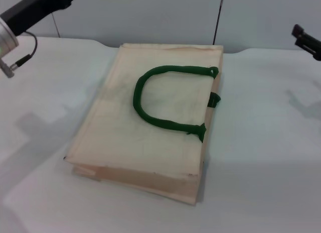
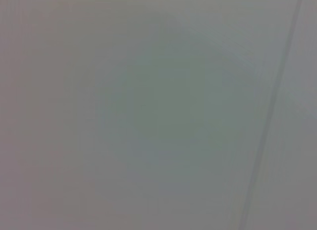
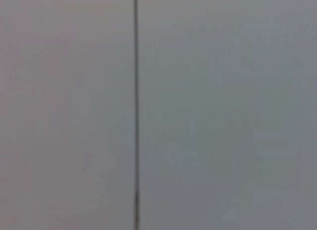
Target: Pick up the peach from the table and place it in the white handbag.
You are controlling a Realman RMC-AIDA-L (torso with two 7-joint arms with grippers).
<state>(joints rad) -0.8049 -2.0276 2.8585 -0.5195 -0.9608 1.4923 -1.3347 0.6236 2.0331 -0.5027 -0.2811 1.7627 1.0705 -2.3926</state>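
I can see only a bit of my left arm point(image 1: 30, 12), black with a silver end and a thin black wire, up high at the far left corner of the head view, above the plain white smooth table point(image 1: 40, 142). My left claw does not show there, so I cannot tell if it is open or closed, or if it has anything in it. My right claw point(image 1: 306, 42) is a small black piece poking in at the far right edge, also up high and well away from the bag; I cannot tell how wide it is open either. Both wrist views show only a flat grey wall with one thin dark line. Between my two arms, the big flat cream cloth handbag point(image 1: 145, 142) lies on its side on the table, with its thick dark green rope handle point(image 1: 150, 115) resting on top. I cannot see the peach anywhere.
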